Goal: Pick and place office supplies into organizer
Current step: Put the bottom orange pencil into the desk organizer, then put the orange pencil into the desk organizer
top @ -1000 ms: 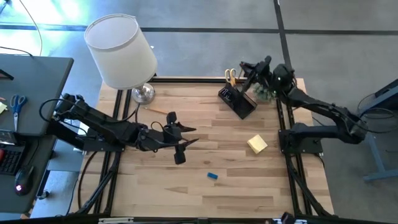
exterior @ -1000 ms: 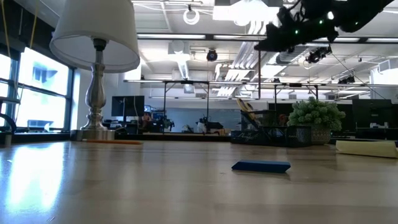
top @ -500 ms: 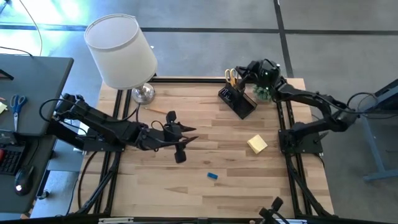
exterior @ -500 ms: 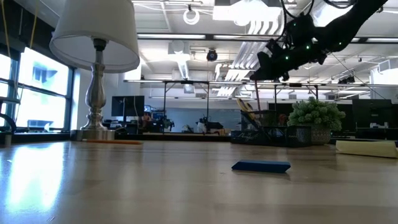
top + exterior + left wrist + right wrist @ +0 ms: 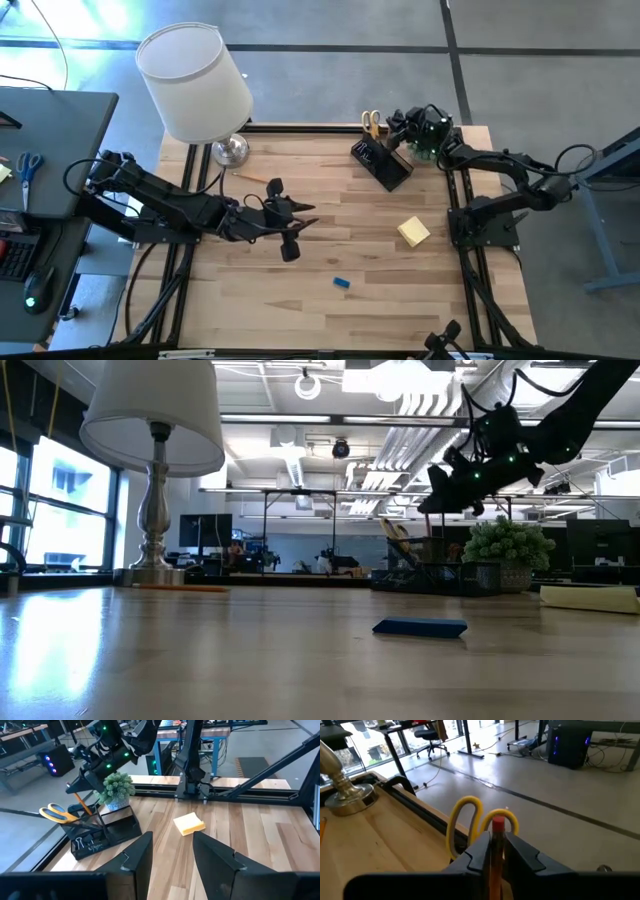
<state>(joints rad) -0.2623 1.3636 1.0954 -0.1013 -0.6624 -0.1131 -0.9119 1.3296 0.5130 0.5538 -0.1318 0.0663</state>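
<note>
My right gripper (image 5: 497, 851) hangs over the black organizer (image 5: 380, 162) at the table's far right and is opening around an orange pencil (image 5: 83, 803), letting it go. Yellow-handled scissors (image 5: 470, 820) stand upright in the organizer. On the table lie a yellow sticky-note pad (image 5: 413, 232), a blue eraser (image 5: 342, 283) and another orange pencil (image 5: 250, 177) by the lamp foot. My left gripper (image 5: 172, 860) hovers open over the table's middle left with nothing between its fingers. My right gripper is loosening its two fingers from the orange pencil between them, just below its red eraser end (image 5: 497, 826), which sticks out above them. The fingers come nearly level from the table's right and lie across the pencil. It hangs tilted, its lower end (image 5: 89, 811) down in the organizer's upright compartment.
A white-shaded lamp (image 5: 195, 80) stands at the far left corner. A small green plant (image 5: 428, 150) sits right beside the organizer, under my right arm. Bare wood lies between the eraser, the pad and the near edge.
My right gripper has come down toward the organizer with the pencil, rolling its wrist somewhat, so the pencil's lower end now reaches into the upright compartment.
</note>
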